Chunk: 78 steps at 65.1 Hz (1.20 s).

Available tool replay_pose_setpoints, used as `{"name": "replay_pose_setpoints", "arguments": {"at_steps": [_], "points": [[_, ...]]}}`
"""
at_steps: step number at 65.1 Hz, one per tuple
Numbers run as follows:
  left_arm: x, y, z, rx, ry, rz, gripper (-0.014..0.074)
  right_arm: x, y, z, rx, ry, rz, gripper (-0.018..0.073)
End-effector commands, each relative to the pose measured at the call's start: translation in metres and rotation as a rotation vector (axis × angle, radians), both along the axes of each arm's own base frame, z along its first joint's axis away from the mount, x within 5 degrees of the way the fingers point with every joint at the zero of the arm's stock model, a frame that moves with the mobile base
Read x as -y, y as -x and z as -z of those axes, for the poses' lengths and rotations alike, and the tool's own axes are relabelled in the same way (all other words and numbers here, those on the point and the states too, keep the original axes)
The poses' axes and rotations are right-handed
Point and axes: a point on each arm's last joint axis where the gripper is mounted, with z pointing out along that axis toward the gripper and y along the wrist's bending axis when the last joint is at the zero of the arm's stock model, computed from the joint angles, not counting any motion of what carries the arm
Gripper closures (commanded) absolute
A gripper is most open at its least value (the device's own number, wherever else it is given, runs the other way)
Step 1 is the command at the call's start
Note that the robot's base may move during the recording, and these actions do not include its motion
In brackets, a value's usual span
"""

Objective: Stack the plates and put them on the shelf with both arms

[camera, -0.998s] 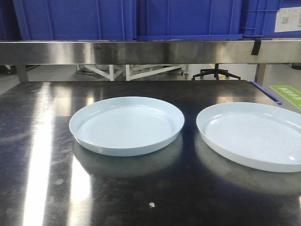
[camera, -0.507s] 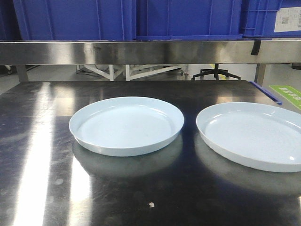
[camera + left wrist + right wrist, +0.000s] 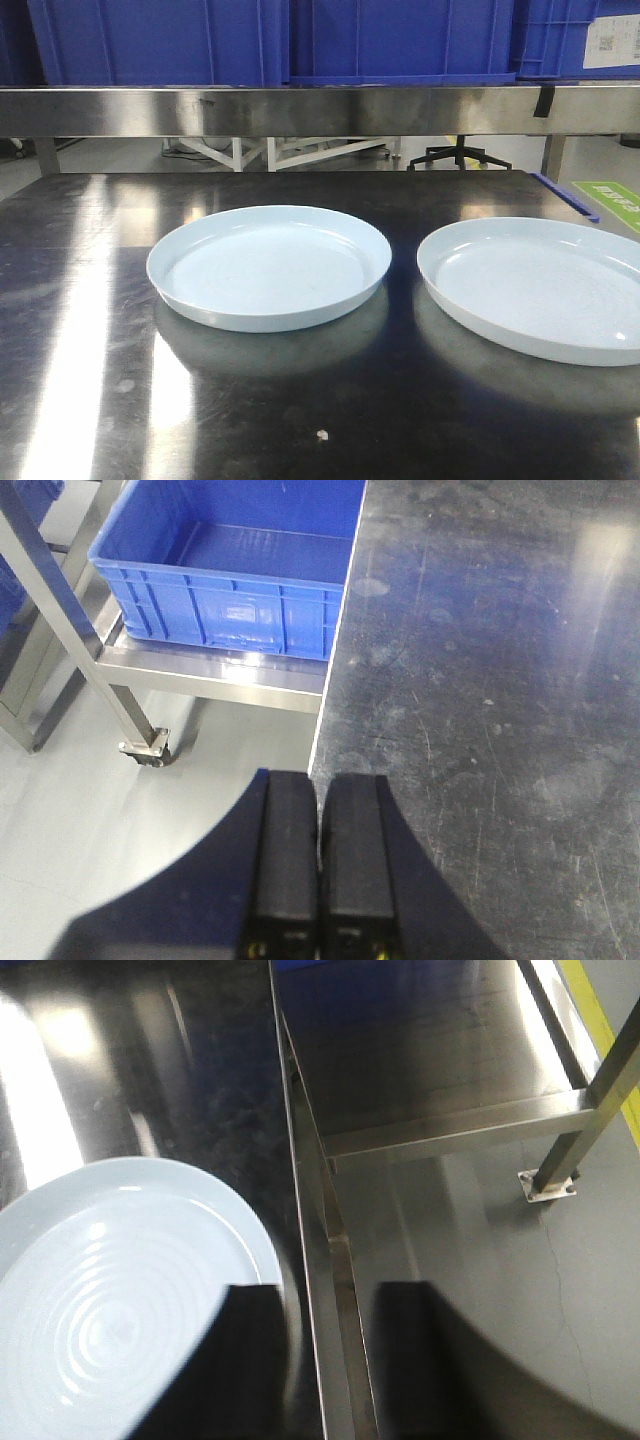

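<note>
Two plates are being seen in the front-facing view, lying apart on the dark tabletop [image 3: 80,400]: one plate [image 3: 270,268] at the centre, the other plate [image 3: 535,288] at 3 o'clock, cut by the frame edge. The shelf [image 3: 300,108] is running across at 12 o'clock, with blue crates [image 3: 400,40] being carried on it.

In the left wrist view, the left tool [image 3: 320,790] is being held at 6 o'clock, its fingers pressed together on nothing, over the tabletop's edge. A blue crate [image 3: 230,580] is sitting at 11 o'clock on a steel frame [image 3: 200,670].

In the right wrist view, the right tool [image 3: 330,1300] is being held at 6 o'clock, fingers spread apart, one finger overlapping the rim of a plate [image 3: 110,1310] lying at 8 o'clock; contact cannot be told.
</note>
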Motion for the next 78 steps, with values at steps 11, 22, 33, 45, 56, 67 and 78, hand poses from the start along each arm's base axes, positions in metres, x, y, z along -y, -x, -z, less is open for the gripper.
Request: {"name": "replay_pose_setpoints", "arguments": {"at_steps": [11,22,33,45,56,67,78], "points": [[0.0013,-0.0046,-0.0147,0.095,0.004,0.016,0.0514,0.0002,-0.0037,-0.0146,0.06,0.009,-0.005,0.0482],[0.0013,-0.0046,-0.0147,0.095,0.004,0.016,0.0514,0.0002,-0.0037,-0.0146,0.06,0.009,-0.005,0.0482],[0.0013,-0.0046,-0.0147,0.095,0.004,0.016,0.0514,0.0001,-0.0031,-0.0137,0.049,0.009,-0.005,0.0393],[0.0013,-0.0046,-0.0147,0.095,0.004,0.016,0.0514,0.0001,-0.0027,-0.0132,0.042,0.008,-0.005,0.0097],[0.0013,-0.0046,-0.0147,0.095,0.004,0.016,0.0514,0.0001,-0.0029,-0.0134,0.045,0.008,-0.005,0.0094],[0.0013,-0.0046,-0.0147,0.095,0.004,0.016,0.0514,0.0001,-0.0029,-0.0134,0.045,0.008,-0.005,0.0094],[0.0013,-0.0046,-0.0147,0.095,0.004,0.016,0.0514,-0.0013,-0.0025,-0.0128,0.038,-0.022,0.001,0.0094]]}}
